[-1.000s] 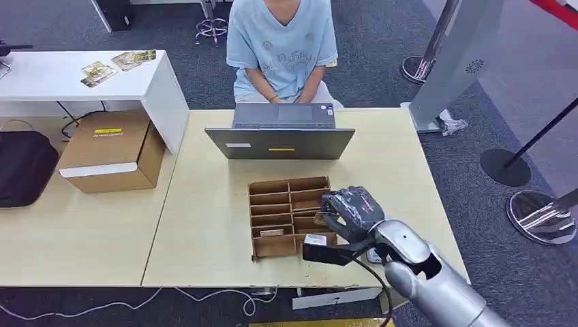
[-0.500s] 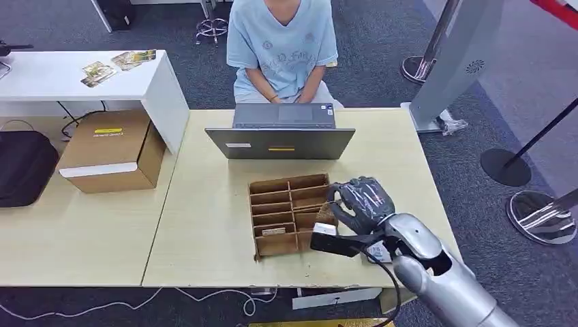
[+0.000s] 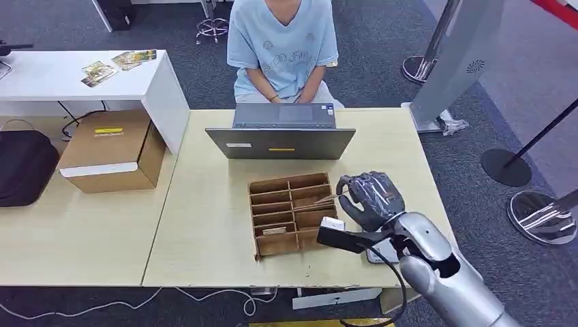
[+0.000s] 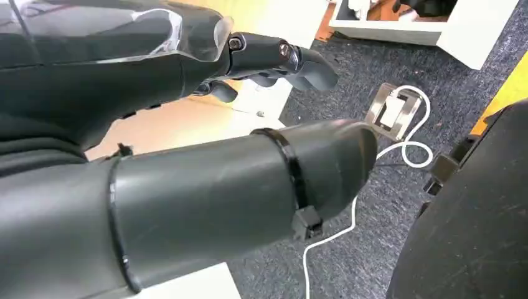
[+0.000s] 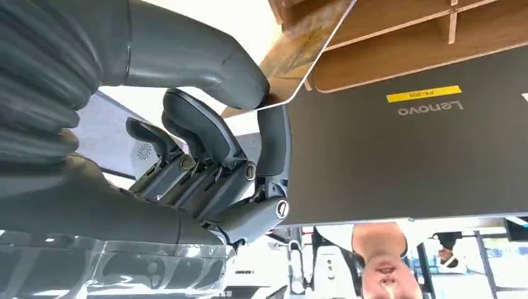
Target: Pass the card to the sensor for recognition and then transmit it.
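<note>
Brown cardboard makes the little box [image 3: 290, 215] with many slots that sits on the wooden table [image 3: 204, 231], just in front of the laptop [image 3: 280, 142]. A moment ago the right hand [image 3: 370, 198] was low over the slots near the robot. Now it has moved up and away to the box's right side, and a thin card [image 3: 326, 199] is pinched between its thumb and a finger. The card sticks out edge-up over the box, and in the right wrist view the card [image 5: 297, 56] is held by one corner, with the slots and the dark laptop lid behind it. So the card looks to be out of its slot, and the picking-up part seems done. Next it must go to the sensor, which may be the small flat thing [image 3: 383, 254] on the table by the robot's arm, but I cannot be sure. After that it likely goes to the person [image 3: 281, 48] sitting behind the laptop. The left hand [image 4: 274, 59] hangs down over the dark floor, and it is open.
</note>
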